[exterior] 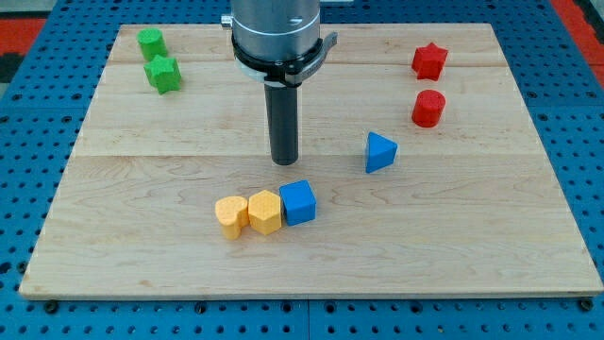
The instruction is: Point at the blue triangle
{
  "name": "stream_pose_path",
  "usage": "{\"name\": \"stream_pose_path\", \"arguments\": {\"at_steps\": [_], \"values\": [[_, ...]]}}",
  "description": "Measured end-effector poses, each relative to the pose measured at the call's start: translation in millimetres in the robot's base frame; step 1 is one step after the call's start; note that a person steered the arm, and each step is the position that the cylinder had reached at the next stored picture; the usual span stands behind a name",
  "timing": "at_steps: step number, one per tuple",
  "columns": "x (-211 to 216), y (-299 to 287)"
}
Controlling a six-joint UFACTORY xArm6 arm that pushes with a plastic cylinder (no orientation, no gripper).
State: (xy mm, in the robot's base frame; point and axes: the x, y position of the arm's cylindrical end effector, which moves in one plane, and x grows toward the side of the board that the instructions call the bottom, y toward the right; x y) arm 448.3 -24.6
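The single camera view looks down at an angle on a pale wooden board (142, 246) resting on a blue perforated table (28, 189). A robot arm ending in a straight dark rod comes down from the view's top centre. The rod's lower end, the tip (284, 161), sits on bare wood; it has no jaws and holds nothing.

The small blue triangular block (379, 152) lies to the view's right of the tip, near it but clearly apart, at about the same height in the view. Nothing stands between them.

Just below the tip, a short row of three touching blocks runs across: a yellow rounded block (230, 216), a yellow block of uncertain shape (265, 212) and a blue cube (298, 202).

At the view's top left sit two green blocks (158, 59), close together. At the top right sit a red star-shaped block (429, 60) and, below it, a red cylinder (428, 108).

The triangle looks light, rigid and smooth, so it would likely slide or spin at a slight nudge. There is no grasp to make; pointing probably calls for stopping short of its near left face.
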Motion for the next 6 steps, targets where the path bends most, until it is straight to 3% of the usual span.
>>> {"name": "stream_pose_path", "arguments": {"at_steps": [5, 6], "values": [[-16, 0], [-1, 25]]}}
